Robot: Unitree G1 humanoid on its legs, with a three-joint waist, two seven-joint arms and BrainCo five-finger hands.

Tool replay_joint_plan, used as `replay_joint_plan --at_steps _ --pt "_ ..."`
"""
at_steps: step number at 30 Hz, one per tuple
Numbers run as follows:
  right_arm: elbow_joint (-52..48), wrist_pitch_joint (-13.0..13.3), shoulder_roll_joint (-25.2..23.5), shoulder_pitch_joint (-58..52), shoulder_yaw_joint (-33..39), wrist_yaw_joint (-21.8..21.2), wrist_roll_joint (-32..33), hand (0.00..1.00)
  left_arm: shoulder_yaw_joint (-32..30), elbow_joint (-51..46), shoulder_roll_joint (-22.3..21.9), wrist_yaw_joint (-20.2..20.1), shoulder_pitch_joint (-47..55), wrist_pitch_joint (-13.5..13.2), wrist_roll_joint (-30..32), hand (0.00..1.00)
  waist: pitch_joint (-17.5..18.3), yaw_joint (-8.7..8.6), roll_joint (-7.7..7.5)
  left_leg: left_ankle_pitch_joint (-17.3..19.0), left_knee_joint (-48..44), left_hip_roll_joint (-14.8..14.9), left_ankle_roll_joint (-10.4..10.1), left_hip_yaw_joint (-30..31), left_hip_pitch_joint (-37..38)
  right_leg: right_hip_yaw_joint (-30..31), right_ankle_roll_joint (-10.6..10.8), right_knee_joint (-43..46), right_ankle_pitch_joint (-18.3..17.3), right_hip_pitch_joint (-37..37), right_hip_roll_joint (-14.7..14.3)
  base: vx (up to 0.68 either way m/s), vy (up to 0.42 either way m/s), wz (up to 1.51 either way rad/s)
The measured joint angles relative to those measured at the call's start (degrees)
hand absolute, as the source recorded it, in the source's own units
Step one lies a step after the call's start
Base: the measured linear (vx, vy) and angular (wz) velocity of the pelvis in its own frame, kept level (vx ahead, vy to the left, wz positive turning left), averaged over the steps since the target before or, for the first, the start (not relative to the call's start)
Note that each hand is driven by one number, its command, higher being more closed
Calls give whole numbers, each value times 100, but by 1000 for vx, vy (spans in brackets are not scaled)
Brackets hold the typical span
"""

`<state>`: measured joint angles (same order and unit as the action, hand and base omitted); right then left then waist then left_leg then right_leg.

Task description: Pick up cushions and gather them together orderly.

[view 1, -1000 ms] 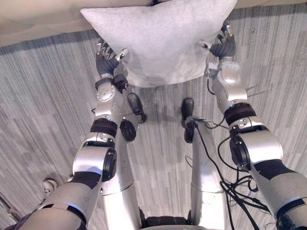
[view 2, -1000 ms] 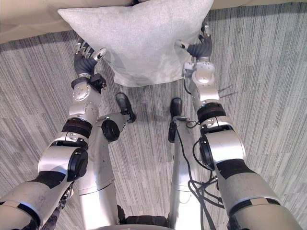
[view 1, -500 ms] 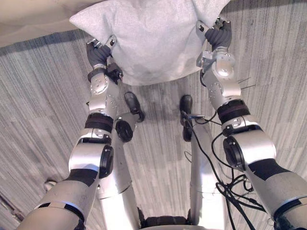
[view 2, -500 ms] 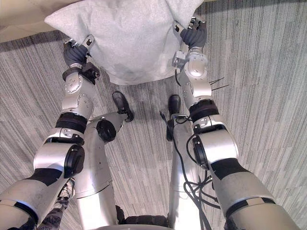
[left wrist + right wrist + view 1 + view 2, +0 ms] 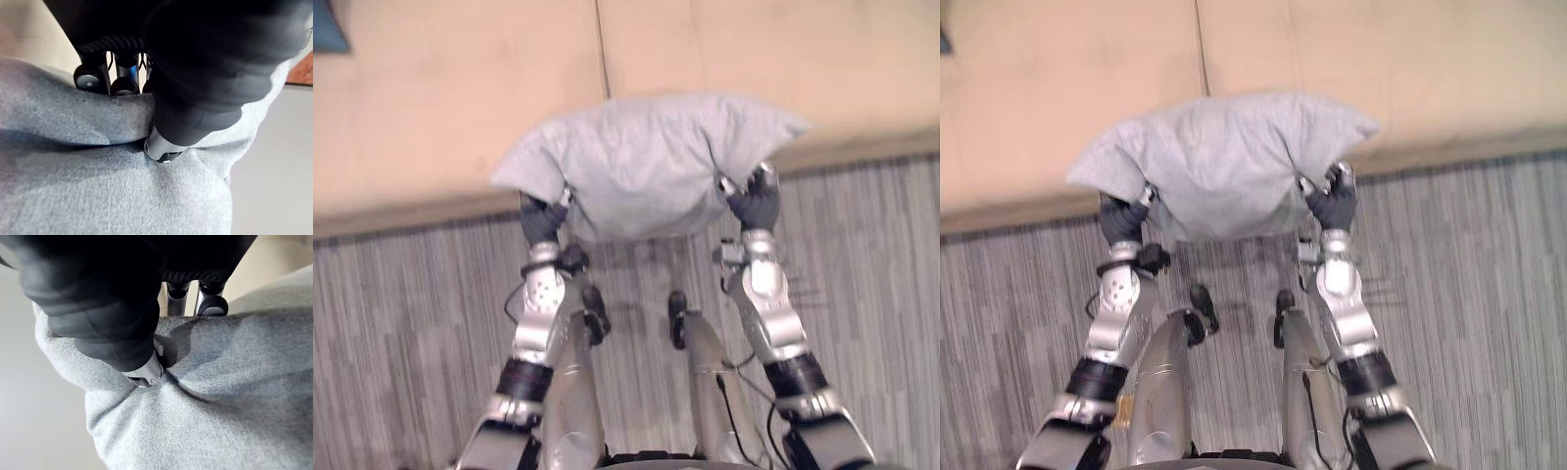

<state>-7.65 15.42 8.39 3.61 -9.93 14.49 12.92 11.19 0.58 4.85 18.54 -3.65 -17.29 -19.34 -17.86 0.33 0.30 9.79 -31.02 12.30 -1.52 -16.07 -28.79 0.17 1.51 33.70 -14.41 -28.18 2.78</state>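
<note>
A light grey cushion (image 5: 641, 162) hangs in the air between my two hands, in front of a beige sofa (image 5: 450, 98). My left hand (image 5: 542, 220) pinches its near left edge, fingers and thumb curled into the cloth (image 5: 98, 127). At the near right edge my right hand (image 5: 756, 204) does the same, its thumb (image 5: 144, 374) pressed into the fabric. The cushion bulges upward between the two grips and overlaps the sofa's front edge in the eye views.
The sofa's seat (image 5: 1410, 69) spans the far side, with a seam (image 5: 601, 49) between two seat pads. A dark blue thing (image 5: 327, 24) lies at the sofa's far left corner. Grey striped carpet (image 5: 401, 323) covers the floor on both sides of me.
Both hands are still closed on the cushion's edges and hold it up. The camera has tilted up, so the sofa seat now shows behind the cushion.
</note>
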Motion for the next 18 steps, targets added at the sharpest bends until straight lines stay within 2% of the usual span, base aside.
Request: replay_joint_plan --at_steps 5,8,12,15,17,18 --pt "34 39 -117 -1155 -24 -488 -5 100 230 -130 -19 -265 1115 -8 45 100 650 23 59 -15 711 -218 -14 -114 812 31 161 -966 188 896 81 175 72 -4" --pt "474 -5 -9 -1096 -70 -606 -16 100 244 -129 150 -406 1390 -5 48 100 766 -46 99 -112 1148 -312 -2 -224 1195 183 216 -1730 557 1370 78 111 87 -19" --pt "593 -70 159 -1004 -182 -607 -122 100 246 -131 286 -411 1439 2 108 100 824 -87 94 -103 1313 -427 18 -304 1366 363 298 -2027 771 1517 96 62 78 -25" --pt "707 -78 203 -857 -182 -606 -232 100 238 -130 285 -411 1466 51 167 100 834 -107 94 123 1169 -439 94 -317 1498 515 386 -1579 746 1409 92 18 86 -28" --pt "859 -82 282 -761 -179 -598 -246 100 241 -128 312 -417 1521 128 272 100 818 -146 73 498 947 -433 139 -356 1780 665 633 -142 625 1000 45 -2 76 -18" --pt "862 -82 299 -760 -180 -598 -264 100 240 -128 311 -421 1535 140 301 100 817 -166 75 566 905 -454 152 -359 1853 668 736 258 688 865 59 17 52 -5"
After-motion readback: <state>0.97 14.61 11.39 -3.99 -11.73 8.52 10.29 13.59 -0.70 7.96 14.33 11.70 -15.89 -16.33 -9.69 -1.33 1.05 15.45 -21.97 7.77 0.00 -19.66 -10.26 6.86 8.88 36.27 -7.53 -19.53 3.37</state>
